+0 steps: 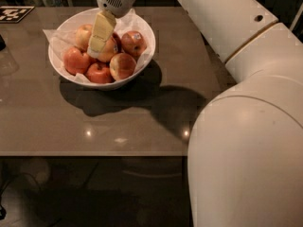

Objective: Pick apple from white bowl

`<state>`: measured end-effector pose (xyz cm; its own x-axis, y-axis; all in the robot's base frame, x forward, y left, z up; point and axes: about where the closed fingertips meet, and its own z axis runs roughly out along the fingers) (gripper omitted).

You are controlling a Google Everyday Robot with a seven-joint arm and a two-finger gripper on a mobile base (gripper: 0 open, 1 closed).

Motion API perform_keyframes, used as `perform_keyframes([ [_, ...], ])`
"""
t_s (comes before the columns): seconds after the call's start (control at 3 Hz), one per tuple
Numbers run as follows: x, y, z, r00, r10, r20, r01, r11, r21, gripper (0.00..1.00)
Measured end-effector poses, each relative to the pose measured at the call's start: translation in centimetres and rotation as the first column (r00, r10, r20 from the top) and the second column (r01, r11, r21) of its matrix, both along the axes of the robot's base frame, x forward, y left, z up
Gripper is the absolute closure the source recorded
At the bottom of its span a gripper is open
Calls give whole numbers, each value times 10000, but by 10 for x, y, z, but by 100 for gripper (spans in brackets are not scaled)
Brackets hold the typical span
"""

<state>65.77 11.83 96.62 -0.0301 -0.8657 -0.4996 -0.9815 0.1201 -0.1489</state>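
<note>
The bowl (113, 85) on the bench (142, 122) holds the apple (83, 34) at 10 o'clock, with red apples (77, 60) crowding it. The pincer (94, 51) reaches in just beside the apple, at its 5 o'clock. Cannot tell whether the pincer is parted or closed.

Apples (122, 66): seven in sight, all in the bowl; whether an eighth lies behind the gripper cannot be told.
Stickered apples (134, 42): two, one at the bowl's right side and one in the middle.
White bowl (118, 84): one, upper left of the frame.
Gripper (97, 48): one, reaching down into the bowl from the top edge.
Robot arm (255, 108): one, filling the right of the frame.
Table (142, 126): one.
Black-and-white marker card (12, 13): one, far upper left corner.
</note>
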Motion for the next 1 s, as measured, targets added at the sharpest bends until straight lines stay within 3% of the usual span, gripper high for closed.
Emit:
perform_keyframes([
  [1.0, 11, -2, -35, 9990, -147, -421, 161, 9993, 347, 0],
])
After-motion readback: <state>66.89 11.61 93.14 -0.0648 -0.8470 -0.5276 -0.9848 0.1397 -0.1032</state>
